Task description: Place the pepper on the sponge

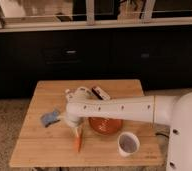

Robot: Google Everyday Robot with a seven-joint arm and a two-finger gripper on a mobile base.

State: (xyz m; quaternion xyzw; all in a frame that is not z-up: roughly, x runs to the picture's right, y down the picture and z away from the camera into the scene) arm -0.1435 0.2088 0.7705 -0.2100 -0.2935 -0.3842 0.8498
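The pepper point(78, 141) is slim and orange and lies on the wooden table point(44, 145), pointing toward the front edge. My gripper point(75, 127) hangs at the end of the white arm point(119, 109), right over the pepper's upper end. The sponge point(50, 118) is a small blue-grey pad lying on the table to the left of the gripper, a short way apart from it. The arm's wrist hides the pepper's stem end.
An orange bowl point(105, 125) sits just right of the pepper, partly under the arm. A white cup point(128, 143) stands near the front right. A dark bar with a white end point(100, 93) and a white object point(79, 93) lie behind the arm.
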